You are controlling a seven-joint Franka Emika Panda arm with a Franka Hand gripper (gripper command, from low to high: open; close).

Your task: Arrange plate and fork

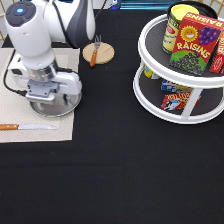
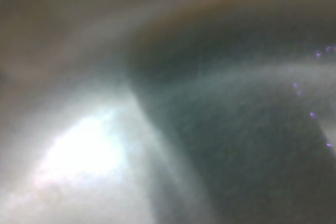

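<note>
A: While the arm hangs low at the exterior view's left, where is the plate (image 1: 64, 107)?

B: On the beige placemat (image 1: 60, 125), right under the gripper (image 1: 48, 101). I'd judge it stiff, light and slippery; the raised rim looks like the only sound place to pinch.

A: And the fork (image 1: 94, 51)?

B: Lying across the wooden coaster (image 1: 102, 53) toward the exterior view's top, well apart from the plate. The knife (image 1: 25, 127) lies on the mat below the plate.

A: Is the gripper clamped or loose?

B: I cannot tell; the hand's body hides that. It sits at or just above the plate.

A: The wrist view?

B: Only blurred, shiny grey metal (image 2: 225, 125) with a bright glare, probably the plate's surface seen close.
</note>
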